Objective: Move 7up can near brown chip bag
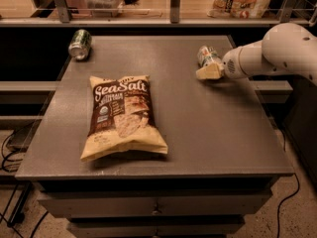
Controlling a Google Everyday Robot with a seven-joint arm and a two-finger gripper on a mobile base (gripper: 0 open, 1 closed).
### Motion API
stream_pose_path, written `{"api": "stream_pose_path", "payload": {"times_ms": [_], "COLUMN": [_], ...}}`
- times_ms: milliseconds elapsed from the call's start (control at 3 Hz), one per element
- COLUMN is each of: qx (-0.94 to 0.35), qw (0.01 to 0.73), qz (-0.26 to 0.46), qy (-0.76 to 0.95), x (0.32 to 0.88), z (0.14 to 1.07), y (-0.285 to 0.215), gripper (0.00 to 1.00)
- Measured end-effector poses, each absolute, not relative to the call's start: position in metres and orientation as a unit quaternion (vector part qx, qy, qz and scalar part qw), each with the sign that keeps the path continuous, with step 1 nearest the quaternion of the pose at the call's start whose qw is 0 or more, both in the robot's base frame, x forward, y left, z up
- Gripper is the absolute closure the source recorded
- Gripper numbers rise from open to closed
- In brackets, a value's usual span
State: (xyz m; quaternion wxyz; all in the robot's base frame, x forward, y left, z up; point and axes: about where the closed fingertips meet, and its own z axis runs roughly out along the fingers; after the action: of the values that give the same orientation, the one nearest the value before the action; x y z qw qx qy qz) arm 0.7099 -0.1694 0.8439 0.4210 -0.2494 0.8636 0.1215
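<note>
The 7up can (pixel 207 55), green with pale patches and a small red mark, is at the right of the table, tilted between my gripper's fingers. The gripper is closing on it; one cream finger (pixel 209 73) lies across the can's near side, and the far finger is hidden behind the can. The white arm reaches in from the right edge. The brown chip bag (pixel 122 114), cream-yellow with a brown "Sea Salt" panel, lies flat on the left half of the table, well apart from the can.
A darker, plain green can (pixel 79 44) lies on its side at the table's back left corner. The grey table (pixel 208 128) has drawers below its front edge. A shelf with a rail and packages runs behind the table.
</note>
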Motion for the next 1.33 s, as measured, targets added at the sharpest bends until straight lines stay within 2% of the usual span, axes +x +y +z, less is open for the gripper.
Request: {"api": "stream_pose_path", "payload": {"times_ms": [667, 1000, 1333], "qx": [-0.309, -0.356, -0.356], "qw": [0.429, 0.426, 0.426], "qz": [0.111, 0.127, 0.127], "qy": [0.842, 0.822, 0.822], "x": [0.711, 0.701, 0.701], "z": [0.885, 0.909, 0.909], "y": [-0.137, -0.112, -0.112], "gripper": [0.87, 1.00, 1.00]}}
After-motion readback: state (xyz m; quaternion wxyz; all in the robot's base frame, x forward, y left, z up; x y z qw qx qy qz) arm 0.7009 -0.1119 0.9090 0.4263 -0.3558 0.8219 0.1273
